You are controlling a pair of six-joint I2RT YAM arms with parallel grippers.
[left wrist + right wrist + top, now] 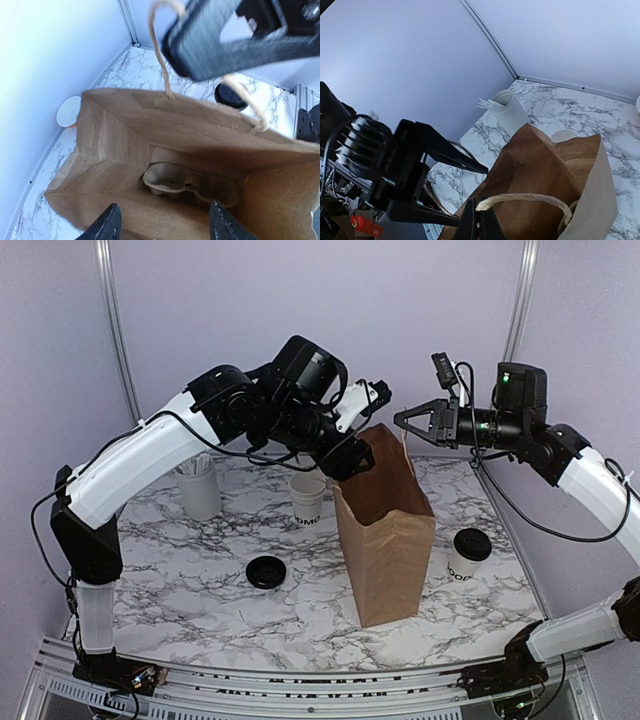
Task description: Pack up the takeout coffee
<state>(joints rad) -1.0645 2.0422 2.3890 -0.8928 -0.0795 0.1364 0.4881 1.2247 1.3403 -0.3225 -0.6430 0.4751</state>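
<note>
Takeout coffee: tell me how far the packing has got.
Done: paper bag stands open, cardboard carrier at its bottom. In hand: right gripper shut on the rope handle; left gripper open above the mouth. Left: lidded cup sits on the table beside the bag.

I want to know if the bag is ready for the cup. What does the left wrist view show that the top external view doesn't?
Only the left wrist: a cardboard cup carrier at the bottom of the brown paper bag. Only the top external: the loose black lid and the white cup of stirrers, left of the bag. Both: the open bag, the right gripper shut on its rope handle, and the takeout coffee beyond it.
</note>
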